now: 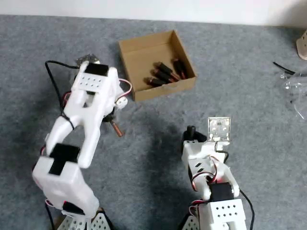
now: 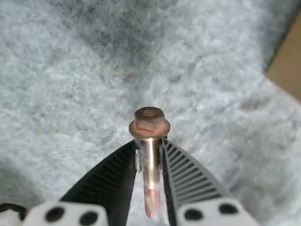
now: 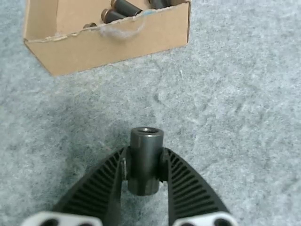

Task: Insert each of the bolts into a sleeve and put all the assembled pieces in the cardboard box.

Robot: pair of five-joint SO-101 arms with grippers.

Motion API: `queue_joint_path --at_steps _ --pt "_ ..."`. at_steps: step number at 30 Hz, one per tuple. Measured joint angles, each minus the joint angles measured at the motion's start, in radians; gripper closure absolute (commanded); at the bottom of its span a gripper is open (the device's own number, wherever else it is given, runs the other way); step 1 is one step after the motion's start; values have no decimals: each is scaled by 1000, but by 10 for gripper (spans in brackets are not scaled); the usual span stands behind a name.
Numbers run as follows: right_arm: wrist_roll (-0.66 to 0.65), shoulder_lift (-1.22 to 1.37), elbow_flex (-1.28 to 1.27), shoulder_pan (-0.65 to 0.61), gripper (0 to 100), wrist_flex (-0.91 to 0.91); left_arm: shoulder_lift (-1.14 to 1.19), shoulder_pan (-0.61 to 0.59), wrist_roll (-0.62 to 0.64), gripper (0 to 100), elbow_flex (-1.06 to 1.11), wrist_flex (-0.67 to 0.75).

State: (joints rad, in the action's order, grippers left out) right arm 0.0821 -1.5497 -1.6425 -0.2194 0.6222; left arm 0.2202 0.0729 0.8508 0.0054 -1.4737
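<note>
**Two parts gripped, one in each arm**

Left fingers [image 2: 117, 174] are clenched on the shank of a copper-coloured bolt [image 2: 149, 136], whose flanged head stands out past the fingertips. Right fingers [image 3: 188, 183] are grasping a dark sleeve [image 3: 146, 157] by its sides, with the open bore facing away from the wrist. Both parts are over the grey bench [image 1: 249, 57], well apart from each other. Seen from the high view, the cardboard box [image 1: 144, 60] sits toward twelve o'clock on the bench. The bolt is at about seven o'clock from the box, and the sleeve at about five o'clock. Several dark assembled pieces [image 1: 165, 74] lie inside the box, along its wall on the five o'clock side.
</note>
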Motion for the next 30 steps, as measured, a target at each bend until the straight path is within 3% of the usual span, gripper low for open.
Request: queue_joint_path --at_steps 7,18,30 --pt "0 0 0 0 995 0 -242 0 -81 995 184 23" --pt "0 0 0 0 995 -2 -692 52 -224 995 651 385" --pt "0 0 0 0 995 -2 -1168 112 -230 995 1007 597"
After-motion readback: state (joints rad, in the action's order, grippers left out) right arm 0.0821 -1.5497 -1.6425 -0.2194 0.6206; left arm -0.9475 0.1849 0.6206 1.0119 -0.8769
